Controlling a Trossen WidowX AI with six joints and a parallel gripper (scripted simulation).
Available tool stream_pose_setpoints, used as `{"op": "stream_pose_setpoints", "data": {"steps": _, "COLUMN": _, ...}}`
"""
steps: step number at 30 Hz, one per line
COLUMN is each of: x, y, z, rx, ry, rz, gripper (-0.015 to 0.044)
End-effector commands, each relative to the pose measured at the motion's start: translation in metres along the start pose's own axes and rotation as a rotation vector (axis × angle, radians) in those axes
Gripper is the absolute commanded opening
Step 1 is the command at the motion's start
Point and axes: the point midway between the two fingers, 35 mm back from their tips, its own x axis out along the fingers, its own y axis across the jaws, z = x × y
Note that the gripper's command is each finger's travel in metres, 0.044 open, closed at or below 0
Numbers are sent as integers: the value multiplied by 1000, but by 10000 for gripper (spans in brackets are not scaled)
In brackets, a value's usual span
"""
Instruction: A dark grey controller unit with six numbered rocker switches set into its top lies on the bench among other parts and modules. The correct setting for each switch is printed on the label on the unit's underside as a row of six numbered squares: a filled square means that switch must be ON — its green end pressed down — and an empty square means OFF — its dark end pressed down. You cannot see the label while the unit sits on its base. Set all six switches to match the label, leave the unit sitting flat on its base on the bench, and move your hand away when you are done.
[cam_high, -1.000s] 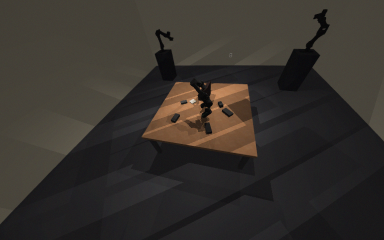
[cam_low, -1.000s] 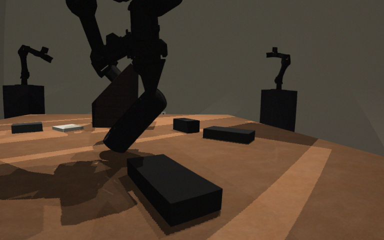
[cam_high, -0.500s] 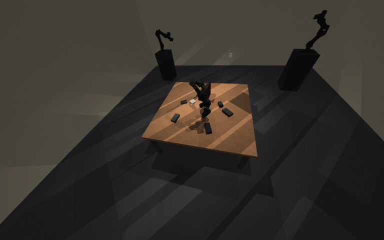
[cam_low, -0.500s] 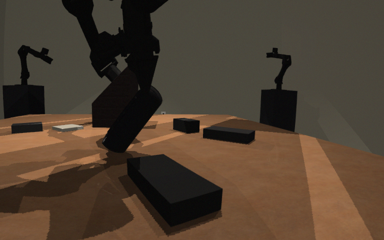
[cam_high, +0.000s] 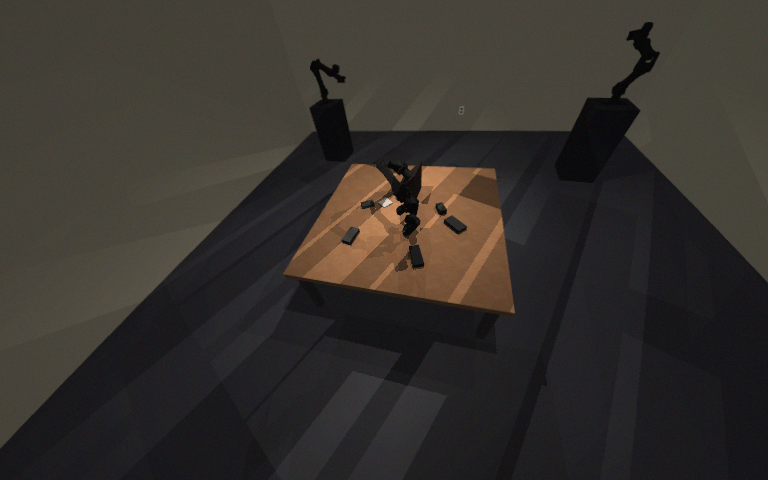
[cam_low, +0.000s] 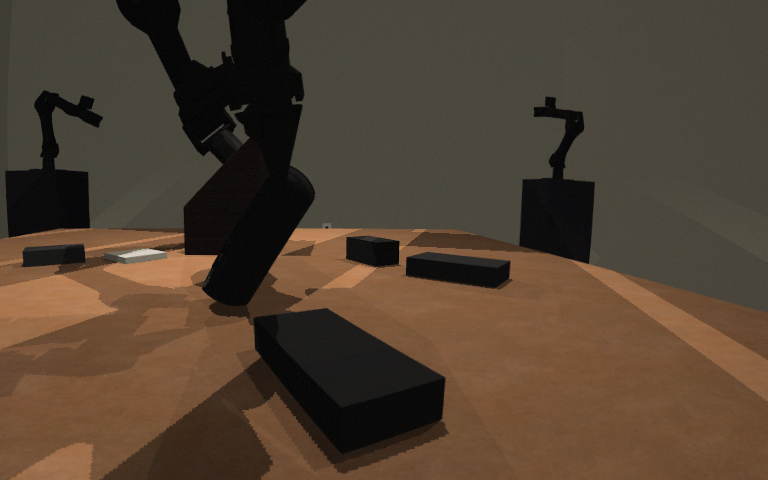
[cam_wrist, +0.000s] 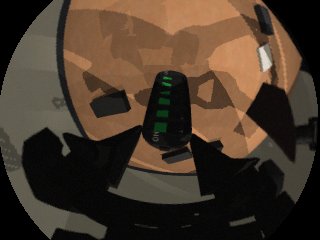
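Observation:
The dark grey controller unit is tipped steeply, with its upper end between my fingers and its lower end close to the wooden bench. I cannot tell whether that end touches the bench. The wrist view shows its top face with a row of green switch ends. The underside label is not visible. My gripper is shut on the unit's upper end.
Black modules lie around: one just in front, two to the right, and others at the left. There is also a white piece. A dark brown wedge stands behind the arm.

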Motion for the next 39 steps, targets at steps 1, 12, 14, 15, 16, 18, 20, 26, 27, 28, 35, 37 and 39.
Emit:
{"op": "stream_pose_setpoints", "data": {"steps": 1, "x": -2, "y": 2, "z": 6, "rx": 4, "ry": 7, "rz": 5, "gripper": 335}}
{"op": "stream_pose_setpoints", "data": {"steps": 12, "x": -6, "y": 2, "z": 15, "rx": 3, "ry": 29, "rz": 5, "gripper": 335}}
{"op": "stream_pose_setpoints", "data": {"steps": 14, "x": -6, "y": 2, "z": 17, "rx": 3, "ry": 33, "rz": 5, "gripper": 335}}
{"op": "stream_pose_setpoints", "data": {"steps": 15, "x": -7, "y": 2, "z": 17, "rx": 3, "ry": 35, "rz": 5, "gripper": 335}}
{"op": "stream_pose_setpoints", "data": {"steps": 16, "x": -7, "y": 2, "z": 18, "rx": 3, "ry": 37, "rz": 5, "gripper": 335}}
{"op": "stream_pose_setpoints", "data": {"steps": 18, "x": -7, "y": 2, "z": 20, "rx": 3, "ry": 41, "rz": 5, "gripper": 335}}
{"op": "stream_pose_setpoints", "data": {"steps": 20, "x": -8, "y": 2, "z": 22, "rx": 3, "ry": 45, "rz": 5, "gripper": 335}}
{"op": "stream_pose_setpoints", "data": {"steps": 26, "x": -9, "y": 2, "z": 27, "rx": 3, "ry": 58, "rz": 5, "gripper": 335}}
{"op": "stream_pose_setpoints", "data": {"steps": 27, "x": -10, "y": 2, "z": 27, "rx": 3, "ry": 60, "rz": 5, "gripper": 335}}
{"op": "stream_pose_setpoints", "data": {"steps": 28, "x": -10, "y": 2, "z": 28, "rx": 3, "ry": 62, "rz": 4, "gripper": 335}}
{"op": "stream_pose_setpoints", "data": {"steps": 35, "x": -11, "y": 2, "z": 34, "rx": 3, "ry": 76, "rz": 4, "gripper": 335}}
{"op": "stream_pose_setpoints", "data": {"steps": 37, "x": -12, "y": 2, "z": 36, "rx": 3, "ry": 80, "rz": 4, "gripper": 335}}
{"op": "stream_pose_setpoints", "data": {"steps": 39, "x": -12, "y": 2, "z": 38, "rx": 3, "ry": 84, "rz": 4, "gripper": 335}}
